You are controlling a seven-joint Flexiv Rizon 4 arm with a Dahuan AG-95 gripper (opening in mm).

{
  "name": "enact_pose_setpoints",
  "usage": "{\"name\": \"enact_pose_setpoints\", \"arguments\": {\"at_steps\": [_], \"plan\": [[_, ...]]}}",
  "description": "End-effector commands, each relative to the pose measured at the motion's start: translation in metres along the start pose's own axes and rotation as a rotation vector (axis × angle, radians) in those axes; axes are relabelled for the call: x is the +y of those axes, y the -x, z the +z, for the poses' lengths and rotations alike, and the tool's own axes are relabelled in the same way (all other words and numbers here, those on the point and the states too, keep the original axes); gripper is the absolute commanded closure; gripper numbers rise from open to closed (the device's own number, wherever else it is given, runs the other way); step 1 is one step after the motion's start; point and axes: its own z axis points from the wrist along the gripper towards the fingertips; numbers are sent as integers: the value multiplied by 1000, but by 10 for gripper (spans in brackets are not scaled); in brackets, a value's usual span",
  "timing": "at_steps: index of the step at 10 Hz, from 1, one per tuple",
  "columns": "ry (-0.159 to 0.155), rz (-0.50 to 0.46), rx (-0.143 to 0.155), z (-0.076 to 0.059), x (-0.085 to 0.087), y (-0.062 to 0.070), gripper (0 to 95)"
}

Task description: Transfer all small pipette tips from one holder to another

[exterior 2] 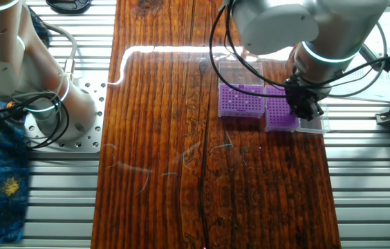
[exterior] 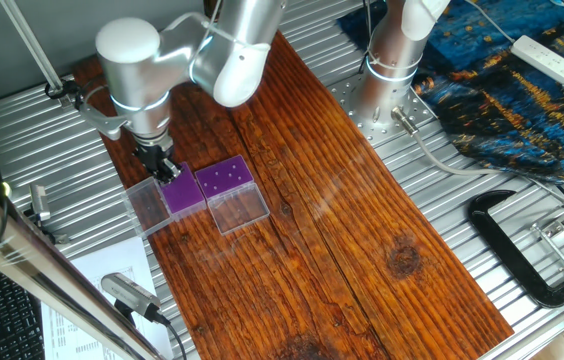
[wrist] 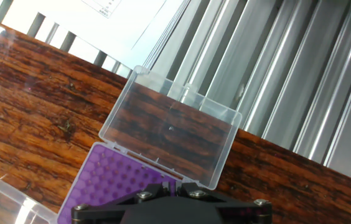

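Right under the hand camera, the gripper (exterior: 166, 170) sits low over one purple holder (exterior: 184, 192), its clear lid (wrist: 170, 127) lying open on the wooden table (exterior: 362, 230); can't tell whether the fingers are apart. Pale tips (exterior: 226, 178) dot the neighbouring holder (exterior: 225, 177), just beside it.

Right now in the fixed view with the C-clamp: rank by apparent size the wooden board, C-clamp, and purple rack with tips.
1. Wooden board, largest by far.
2. C-clamp; it sits nearer the camera, which may inflate it.
3. Purple rack, smallest, though its open clear lid adds to its footprint.
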Motion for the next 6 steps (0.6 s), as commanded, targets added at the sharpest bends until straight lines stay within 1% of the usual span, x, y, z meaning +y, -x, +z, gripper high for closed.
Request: {"name": "enact_pose_setpoints", "arguments": {"at_steps": [1, 4, 6], "plan": [[0, -4, 2, -2, 0, 0, 950], [-2, -15, 13, -12, 1, 1, 950], [-3, -23, 25, -25, 3, 1, 950]]}}
